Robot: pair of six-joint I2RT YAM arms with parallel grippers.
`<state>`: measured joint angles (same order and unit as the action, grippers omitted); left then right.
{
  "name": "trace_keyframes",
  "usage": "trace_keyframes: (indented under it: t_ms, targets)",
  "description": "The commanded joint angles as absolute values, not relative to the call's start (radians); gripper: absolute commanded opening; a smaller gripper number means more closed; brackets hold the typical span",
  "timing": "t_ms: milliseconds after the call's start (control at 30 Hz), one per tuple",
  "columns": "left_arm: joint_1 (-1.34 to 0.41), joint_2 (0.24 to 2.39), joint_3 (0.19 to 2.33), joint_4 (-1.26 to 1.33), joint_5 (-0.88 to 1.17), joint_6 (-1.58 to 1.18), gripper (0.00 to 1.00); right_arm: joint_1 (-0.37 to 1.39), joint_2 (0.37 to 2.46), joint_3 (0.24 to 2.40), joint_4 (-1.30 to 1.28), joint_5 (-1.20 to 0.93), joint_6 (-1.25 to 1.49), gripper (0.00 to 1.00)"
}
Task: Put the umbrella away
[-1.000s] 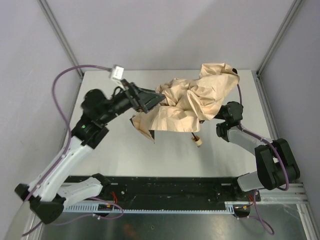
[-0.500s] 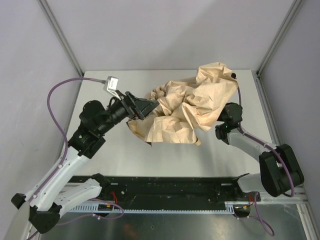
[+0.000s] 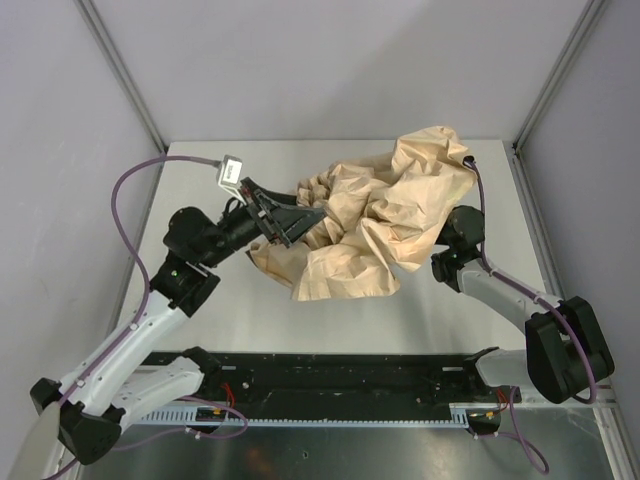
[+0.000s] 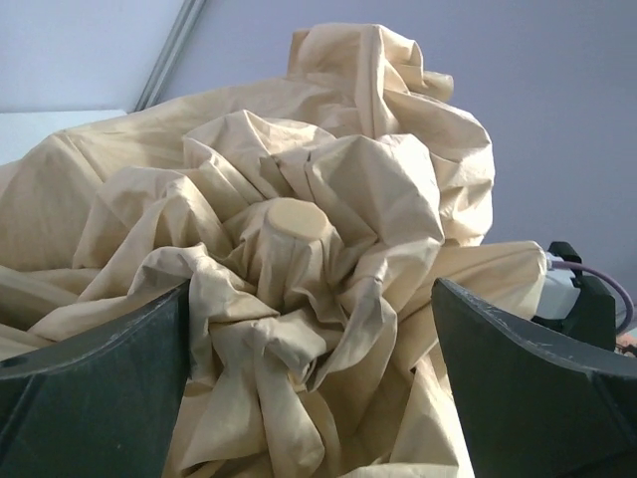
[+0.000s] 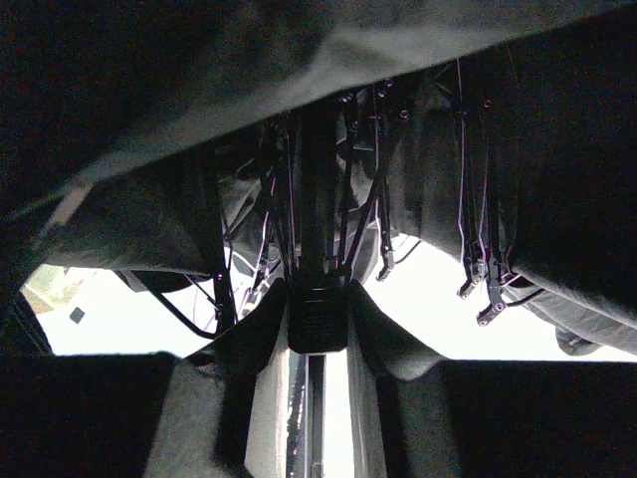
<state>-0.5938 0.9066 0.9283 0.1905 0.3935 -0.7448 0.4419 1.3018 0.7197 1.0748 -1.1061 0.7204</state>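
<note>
The umbrella's tan canopy point(image 3: 375, 222) is held crumpled above the middle of the table. My left gripper point(image 3: 303, 214) is open at its left side. In the left wrist view the gripper point(image 4: 311, 299) has wide-apart jaws on either side of bunched fabric and the cloth-covered top cap point(image 4: 295, 221). My right gripper point(image 5: 318, 304) is under the canopy, shut on the black runner point(image 5: 318, 321) on the thin shaft, with black ribs point(image 5: 478, 199) hanging around it. In the top view only the right wrist point(image 3: 462, 228) shows. The wooden handle is hidden.
The white table point(image 3: 210, 300) has grey walls on three sides. The left arm's purple cable point(image 3: 130, 190) loops over the table's left edge. A black rail point(image 3: 330, 375) runs along the near edge between the arm bases.
The left gripper has pushed right into the canopy's top. The canopy has bunched up and spread a little toward the near side, and now covers the handle that showed below it a second ago.
</note>
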Motion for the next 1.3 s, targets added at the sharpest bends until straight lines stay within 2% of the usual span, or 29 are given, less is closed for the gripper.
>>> trace_keyframes:
  t_ms: [0, 700, 733, 833, 933, 1000, 1033, 1100, 1200, 1267]
  targets:
    - [-0.605, 0.839, 0.878, 0.326, 0.435, -0.759, 0.99, 0.436, 1.274, 0.767, 1.129, -1.065, 0.705, 0.00]
    - [-0.699, 1.072, 1.017, 0.356, 0.321, -0.774, 0.98, 0.468, 1.215, 0.769, 0.974, -1.087, 0.605, 0.00]
    - [-0.699, 1.089, 1.024, 0.356, 0.327, -0.777, 0.94, 0.470, 1.212, 0.772, 0.962, -1.089, 0.595, 0.00]
    - [-0.698, 1.128, 1.049, 0.358, 0.347, -0.790, 0.76, 0.477, 1.206, 0.783, 0.898, -1.093, 0.563, 0.00]
    - [-0.697, 1.144, 1.062, 0.370, 0.365, -0.780, 0.43, 0.472, 1.198, 0.785, 0.852, -1.085, 0.553, 0.00]
    - [-0.695, 1.129, 1.051, 0.386, 0.352, -0.768, 0.17, 0.459, 1.186, 0.785, 0.809, -1.064, 0.560, 0.01]
    - [-0.692, 1.117, 1.043, 0.389, 0.338, -0.764, 0.09, 0.454, 1.178, 0.785, 0.775, -1.050, 0.557, 0.05]
    - [-0.682, 1.086, 1.022, 0.404, 0.316, -0.755, 0.02, 0.449, 1.154, 0.785, 0.671, -0.987, 0.533, 0.30]
    - [-0.663, 1.032, 1.002, 0.412, 0.281, -0.725, 0.00, 0.454, 1.098, 0.785, 0.446, -0.867, 0.463, 0.66]
    - [-0.656, 0.984, 0.984, 0.413, 0.232, -0.694, 0.00, 0.459, 1.053, 0.782, 0.304, -0.782, 0.422, 0.80]
